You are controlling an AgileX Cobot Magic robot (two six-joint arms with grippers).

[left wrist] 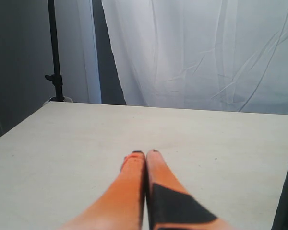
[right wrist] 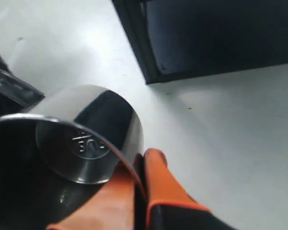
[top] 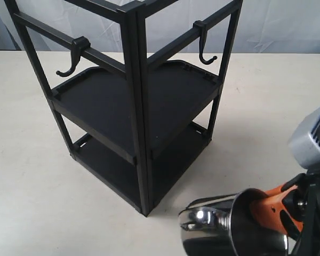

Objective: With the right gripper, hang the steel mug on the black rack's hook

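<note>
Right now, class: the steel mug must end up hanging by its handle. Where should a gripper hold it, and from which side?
Pinch the rim wall opposite the handle, as the right gripper does on the steel mug: one finger inside, one outside. That leaves the looped handle free, pointing away from the black rack and its hook.

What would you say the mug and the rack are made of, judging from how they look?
The steel mug looks like polished stainless steel: mirror-bright, reflecting the right pincer clamped on its wall. The black rack appears to be matt black painted metal, with thin square posts and no glare, though plastic trays cannot be ruled out.
</note>
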